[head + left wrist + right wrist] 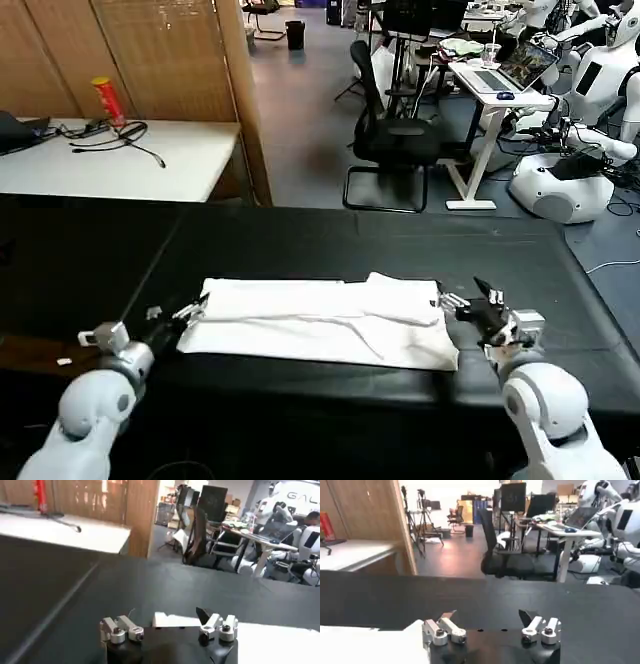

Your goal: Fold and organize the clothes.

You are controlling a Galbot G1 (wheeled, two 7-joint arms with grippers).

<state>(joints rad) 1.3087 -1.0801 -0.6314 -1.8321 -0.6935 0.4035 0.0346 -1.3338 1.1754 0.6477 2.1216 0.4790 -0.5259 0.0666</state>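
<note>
Here the T-shirt point(320, 322) lies folded into a long band near the tabletop's point(300, 240) front edge; left tool point(176, 313) and right tool point(466, 303) are both released, and the left one should pinch its left end.

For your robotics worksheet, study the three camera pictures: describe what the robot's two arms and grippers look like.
Both arms have smooth, rounded, glossy white shells with a ball-like joint near the wrist. The left gripper and right gripper have black bodies, and each carries two silver metal knuckle blocks with round screw heads, ending in dark pointed fingers. No loose cables or printed markings are visible on them.
</note>
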